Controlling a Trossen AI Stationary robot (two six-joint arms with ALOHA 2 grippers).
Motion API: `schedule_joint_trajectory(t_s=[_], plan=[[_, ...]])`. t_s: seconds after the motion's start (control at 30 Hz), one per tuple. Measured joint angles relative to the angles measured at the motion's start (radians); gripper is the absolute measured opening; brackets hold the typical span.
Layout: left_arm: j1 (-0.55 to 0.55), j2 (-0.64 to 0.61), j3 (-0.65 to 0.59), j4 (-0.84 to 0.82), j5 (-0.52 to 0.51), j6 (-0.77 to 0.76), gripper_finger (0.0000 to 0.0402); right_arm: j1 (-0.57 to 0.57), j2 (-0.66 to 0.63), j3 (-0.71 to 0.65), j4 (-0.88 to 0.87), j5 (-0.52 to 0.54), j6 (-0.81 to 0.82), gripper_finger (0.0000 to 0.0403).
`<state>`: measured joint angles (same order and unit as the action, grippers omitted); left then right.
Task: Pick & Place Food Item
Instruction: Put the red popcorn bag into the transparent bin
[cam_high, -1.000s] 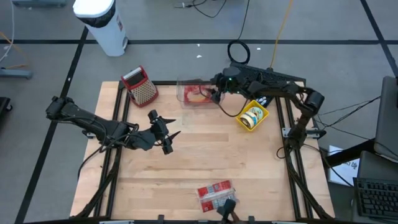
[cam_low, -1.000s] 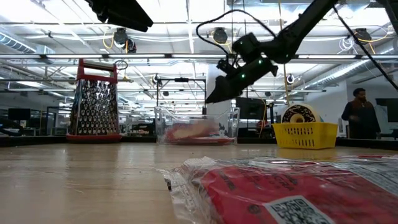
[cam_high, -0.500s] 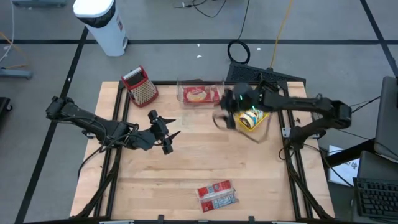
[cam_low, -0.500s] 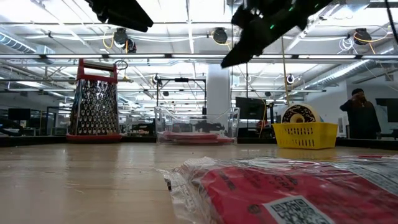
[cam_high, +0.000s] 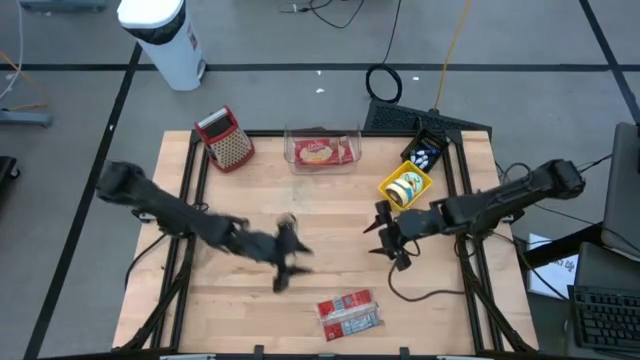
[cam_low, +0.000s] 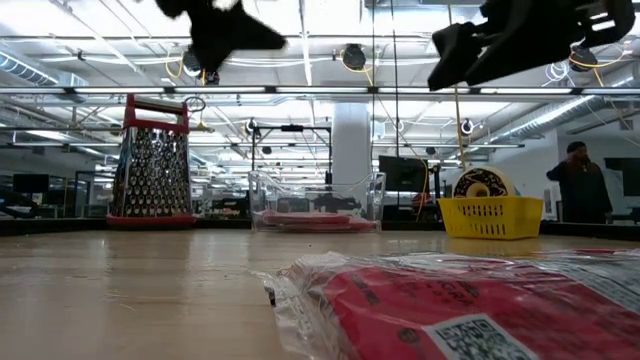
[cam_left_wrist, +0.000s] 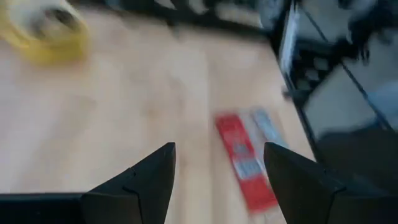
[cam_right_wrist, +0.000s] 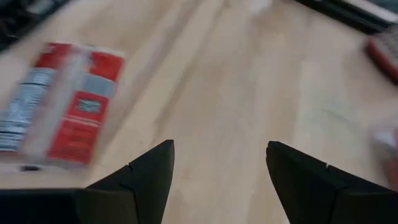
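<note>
Fingers of left gripper (cam_high: 284, 262) and right gripper (cam_high: 388, 235) spread, seemingly empty, above red packet (cam_high: 349, 313).

The grater (cam_high: 229, 139), container (cam_high: 322, 151) and basket (cam_high: 405, 186) line the far edge; the packet (cam_high: 349, 312) lies near.

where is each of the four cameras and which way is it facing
High view: above the table, looking straight down; both arms show, left gripper and right gripper open over the wood.
Low view: at tabletop height, looking across past the red packet to the grater.
Left wrist view: looks past its own fingers at the packet.
Right wrist view: the same, past its own fingers.
Shared: all four show the packet.
</note>
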<state>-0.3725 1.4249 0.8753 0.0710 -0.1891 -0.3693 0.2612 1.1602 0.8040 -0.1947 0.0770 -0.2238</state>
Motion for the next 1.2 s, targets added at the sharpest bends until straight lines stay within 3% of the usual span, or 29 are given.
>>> schedule_joint_trajectory(t_s=[0.1,0.23,0.43,0.53,0.8,0.97,1.2], plan=[[-0.033,0.185,0.025,0.087,0.025,-0.044,0.0246,0.031,-0.031,-0.008,0.004,0.079,0.030,0.0242],[-0.082,0.385,0.149,0.094,0.024,-0.069,0.0246,0.044,-0.069,-0.010,-0.001,0.079,0.044,0.0242],[-0.175,0.611,0.408,0.043,0.022,0.089,0.0246,0.041,-0.113,-0.011,0.001,0.083,0.042,0.0242],[-0.172,0.649,0.469,-0.021,0.066,0.065,0.0246,0.041,-0.131,-0.010,-0.001,0.083,0.039,0.0242],[-0.126,0.657,0.462,-0.187,0.093,0.022,0.0246,0.035,-0.154,-0.010,0.011,0.085,0.023,0.0242],[-0.122,0.679,0.461,-0.180,0.166,0.011,0.0246,0.035,-0.163,-0.010,0.016,0.085,0.020,0.0242],[-0.143,0.716,0.466,-0.223,0.035,-0.023,0.0244,0.035,-0.164,-0.010,0.017,0.085,0.012,0.0242]])
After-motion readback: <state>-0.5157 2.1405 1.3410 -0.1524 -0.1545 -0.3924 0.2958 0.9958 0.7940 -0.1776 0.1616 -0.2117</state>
